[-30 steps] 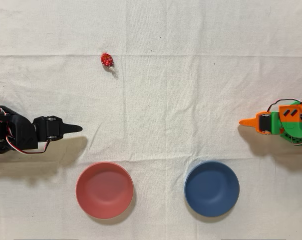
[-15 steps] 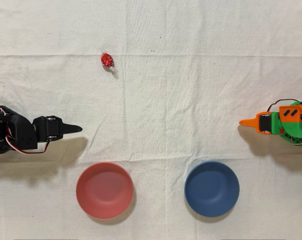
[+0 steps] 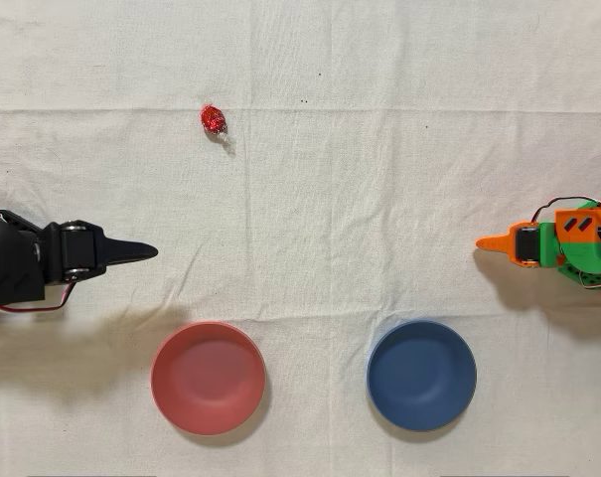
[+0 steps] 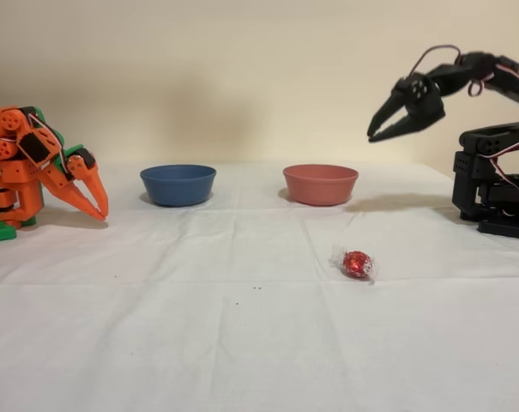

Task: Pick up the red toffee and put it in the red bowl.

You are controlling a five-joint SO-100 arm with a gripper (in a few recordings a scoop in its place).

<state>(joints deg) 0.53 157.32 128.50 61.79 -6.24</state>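
Here the red toffee point(image 4: 357, 263) lies well below the raised gripper point(image 4: 384, 126)

No readable text, label, brand, number or sign is showing on anything in either view
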